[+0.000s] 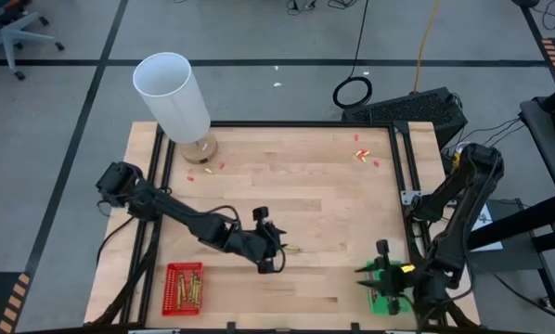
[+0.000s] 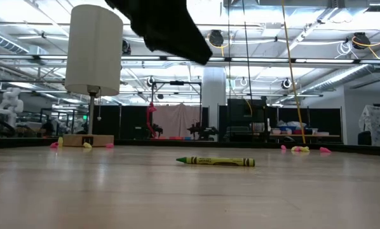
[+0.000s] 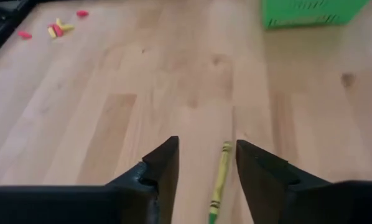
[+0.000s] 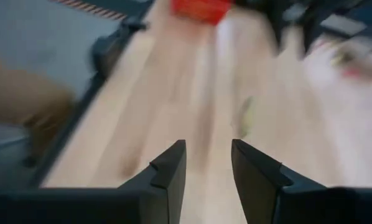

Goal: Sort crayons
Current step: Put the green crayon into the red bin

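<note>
One yellow-green crayon point(image 2: 215, 161) lies flat on the wooden table near its middle, also seen in the high view point(image 1: 294, 249). My left gripper point(image 1: 272, 252) hovers above it, open. In its wrist view the crayon point(image 3: 220, 180) shows between and below the two fingers point(image 3: 206, 144), untouched. Several crayons lie in the red tray point(image 1: 184, 288) at the near left. My right gripper point(image 1: 378, 271) is open with nothing between its fingers point(image 4: 208, 144), above the green tray point(image 1: 389, 295) at the near right.
A tall white cylinder on a wooden foot point(image 1: 173, 95) stands at the far left corner. Small red and yellow scraps lie near it point(image 1: 209, 168) and at the far right point(image 1: 363, 156). Black rails point(image 1: 403, 167) edge the table.
</note>
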`<action>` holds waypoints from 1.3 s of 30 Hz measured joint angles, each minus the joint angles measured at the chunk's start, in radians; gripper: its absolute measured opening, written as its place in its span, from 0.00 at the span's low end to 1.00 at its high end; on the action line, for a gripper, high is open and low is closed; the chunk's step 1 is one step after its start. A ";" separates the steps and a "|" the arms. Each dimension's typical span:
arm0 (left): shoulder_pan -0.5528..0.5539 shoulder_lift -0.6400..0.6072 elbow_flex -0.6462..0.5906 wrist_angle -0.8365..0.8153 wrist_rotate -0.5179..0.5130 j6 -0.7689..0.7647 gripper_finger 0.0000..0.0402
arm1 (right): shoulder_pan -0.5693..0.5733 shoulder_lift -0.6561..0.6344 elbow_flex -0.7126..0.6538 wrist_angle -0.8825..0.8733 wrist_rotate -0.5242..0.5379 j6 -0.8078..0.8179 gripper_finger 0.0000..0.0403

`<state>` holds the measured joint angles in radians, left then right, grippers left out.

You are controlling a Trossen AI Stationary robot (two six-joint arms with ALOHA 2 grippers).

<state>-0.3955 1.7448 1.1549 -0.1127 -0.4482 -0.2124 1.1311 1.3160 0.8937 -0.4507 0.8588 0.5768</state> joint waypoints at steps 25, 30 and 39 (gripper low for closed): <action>0.077 0.215 0.000 0.044 0.250 0.035 0.37 | -0.170 0.237 0.000 0.137 0.184 -0.047 0.28; 0.081 0.220 0.000 0.044 0.250 0.022 0.34 | -0.176 0.237 0.000 0.137 0.184 -0.041 0.28; 0.088 0.261 0.000 0.061 0.249 -0.018 0.34 | -0.176 0.237 0.000 0.134 0.184 -0.043 0.28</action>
<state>-0.3073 2.0061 1.1549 -0.0513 -0.1989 -0.2306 0.9550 1.5528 0.8936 -0.3165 1.0430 0.5343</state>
